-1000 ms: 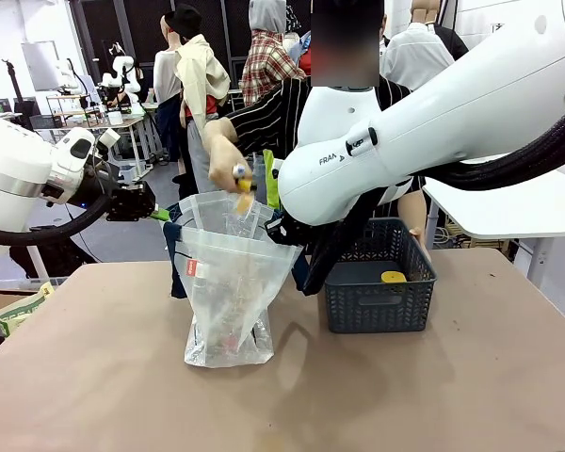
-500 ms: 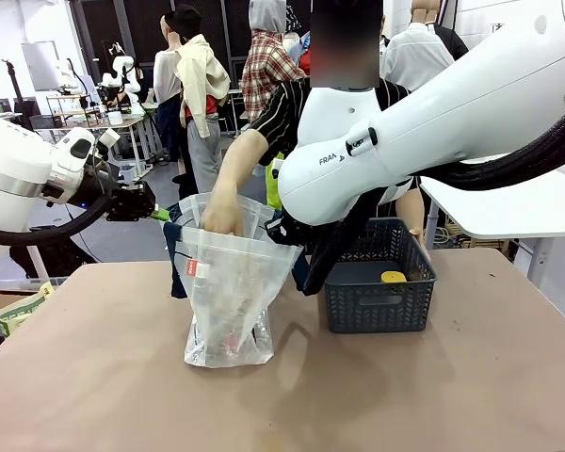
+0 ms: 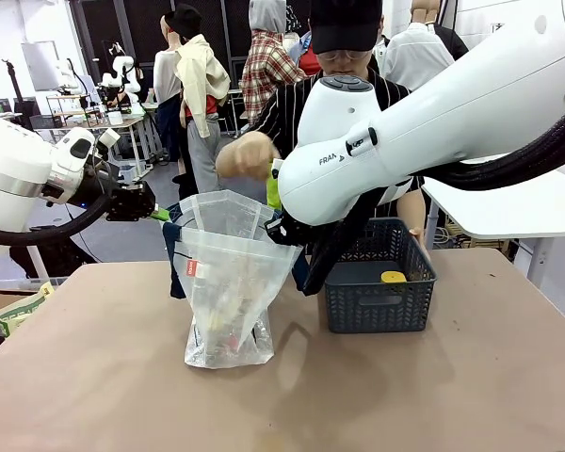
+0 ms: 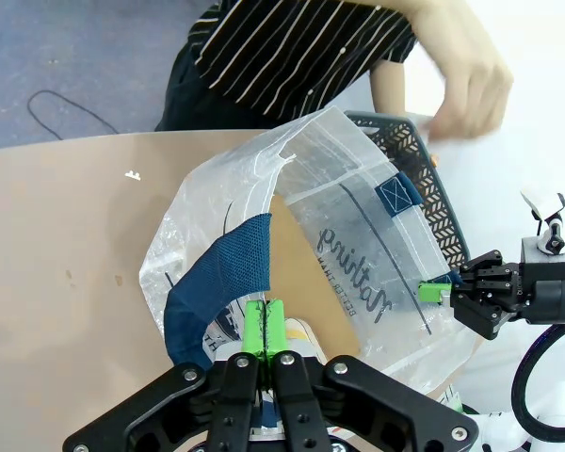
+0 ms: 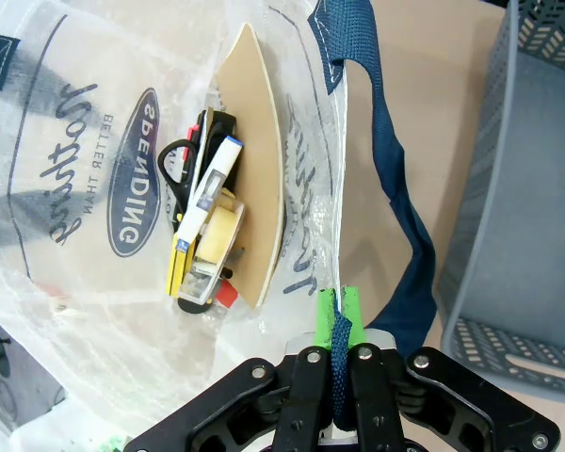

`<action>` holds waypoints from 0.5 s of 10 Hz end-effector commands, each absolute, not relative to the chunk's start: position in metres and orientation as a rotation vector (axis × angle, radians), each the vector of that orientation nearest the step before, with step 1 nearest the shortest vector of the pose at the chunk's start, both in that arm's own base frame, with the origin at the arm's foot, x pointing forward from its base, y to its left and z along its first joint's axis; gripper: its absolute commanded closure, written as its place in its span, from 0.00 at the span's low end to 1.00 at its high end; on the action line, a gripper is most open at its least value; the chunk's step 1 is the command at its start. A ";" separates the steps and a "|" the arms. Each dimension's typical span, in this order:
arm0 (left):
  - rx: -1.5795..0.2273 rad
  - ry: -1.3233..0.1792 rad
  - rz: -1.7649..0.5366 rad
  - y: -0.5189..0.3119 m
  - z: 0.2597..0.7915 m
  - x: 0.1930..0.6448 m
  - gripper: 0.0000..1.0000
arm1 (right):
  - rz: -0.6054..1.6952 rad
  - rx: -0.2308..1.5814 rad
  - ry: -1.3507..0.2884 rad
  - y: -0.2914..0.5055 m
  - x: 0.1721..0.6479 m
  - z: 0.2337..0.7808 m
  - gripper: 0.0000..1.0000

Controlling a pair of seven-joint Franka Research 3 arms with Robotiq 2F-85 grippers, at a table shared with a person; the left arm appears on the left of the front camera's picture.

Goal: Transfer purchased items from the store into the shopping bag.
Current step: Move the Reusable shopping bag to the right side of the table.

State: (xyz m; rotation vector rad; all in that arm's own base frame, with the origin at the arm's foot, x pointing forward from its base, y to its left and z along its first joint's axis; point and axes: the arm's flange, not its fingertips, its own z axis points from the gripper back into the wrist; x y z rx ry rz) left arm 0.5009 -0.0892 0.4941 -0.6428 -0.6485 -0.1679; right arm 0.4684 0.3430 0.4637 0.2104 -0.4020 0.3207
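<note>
It was plainly a robotics lab: a white left arm (image 3: 19,174) and right arm (image 3: 452,104) flanked a brown table (image 3: 433,395), a black cable (image 4: 71,105) trailed over the grey floor (image 4: 94,38), and a cluttered workbench (image 3: 80,118) stood behind.

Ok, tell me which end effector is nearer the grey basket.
Right. The right end effector holds the bag at its edge beside the basket. The left end effector holds the opposite edge, with the bag between it and the basket.
</note>
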 end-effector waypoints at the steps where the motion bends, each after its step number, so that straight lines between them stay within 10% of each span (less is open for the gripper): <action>1: -0.642 -0.652 -0.168 -0.088 0.496 0.500 1.00 | 0.321 0.224 -0.398 0.341 0.468 0.464 1.00; 5: -0.642 -0.652 -0.168 -0.088 0.496 0.500 1.00 | 0.321 0.224 -0.398 0.341 0.468 0.464 1.00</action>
